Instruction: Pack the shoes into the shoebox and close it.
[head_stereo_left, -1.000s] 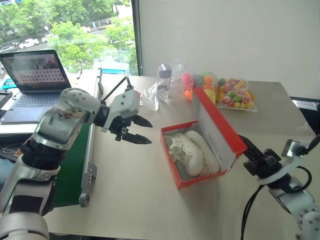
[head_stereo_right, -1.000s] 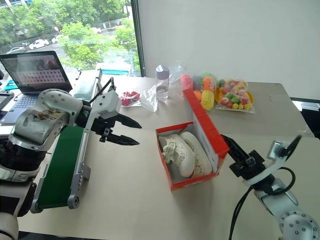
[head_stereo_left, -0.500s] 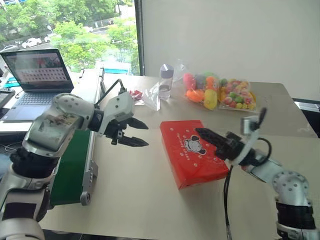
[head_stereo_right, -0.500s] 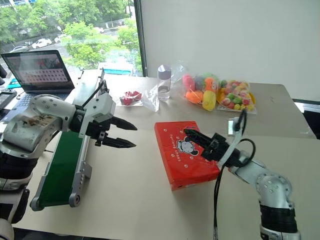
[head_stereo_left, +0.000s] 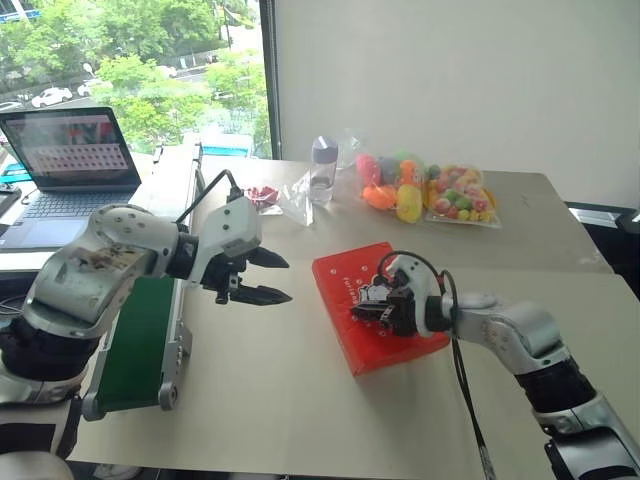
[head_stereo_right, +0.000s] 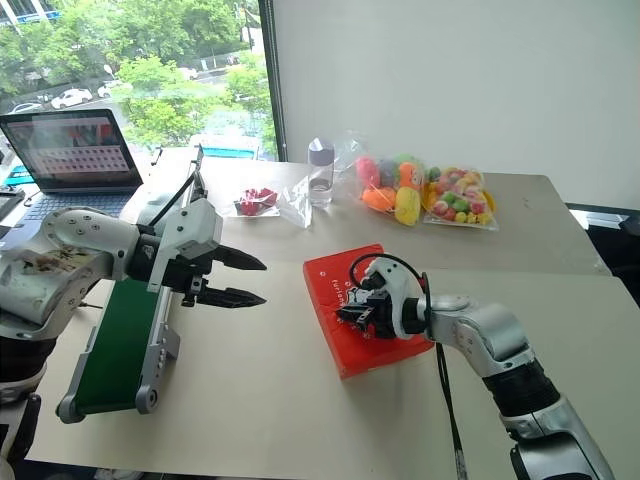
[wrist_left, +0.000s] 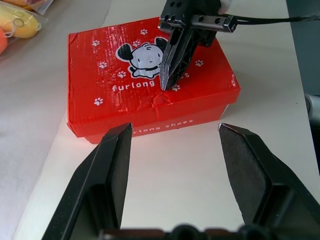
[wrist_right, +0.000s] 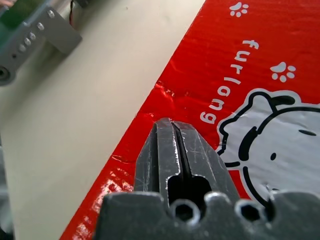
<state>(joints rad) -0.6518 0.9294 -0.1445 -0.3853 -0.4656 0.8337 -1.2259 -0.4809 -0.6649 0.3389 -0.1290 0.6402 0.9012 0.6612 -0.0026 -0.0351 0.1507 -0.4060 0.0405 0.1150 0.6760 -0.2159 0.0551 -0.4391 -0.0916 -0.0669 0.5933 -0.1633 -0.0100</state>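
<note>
The shoebox (head_stereo_left: 377, 308) lay closed on the pale tabletop (head_stereo_left: 300, 400), roughly at its middle, its red lid down flat and showing white paw marks, a cartoon animal and the word "furlong". The shoes could not be seen with the lid down. The right end effector (wrist_left: 169, 82) was over the lid with its two black fingers pressed together, their tips down on or just above the printed top near the box's left edge; contact could not be judged for certain. The left end effector (head_stereo_left: 270, 278) hung above bare tabletop to the left of the shoebox, well apart from it, its fingers spread and holding nothing, pointed toward the box's side.

Along the left side of the tabletop ran a green conveyor (head_stereo_left: 135, 335), and beyond it an open laptop (head_stereo_left: 60, 165) sat at the far left. At the far edge stood a clear bottle (head_stereo_left: 321, 170) with a pale cap, with bags of colourful toys (head_stereo_left: 425, 190) to its right and a small clear bag of something red (head_stereo_right: 257, 198) to its left.
</note>
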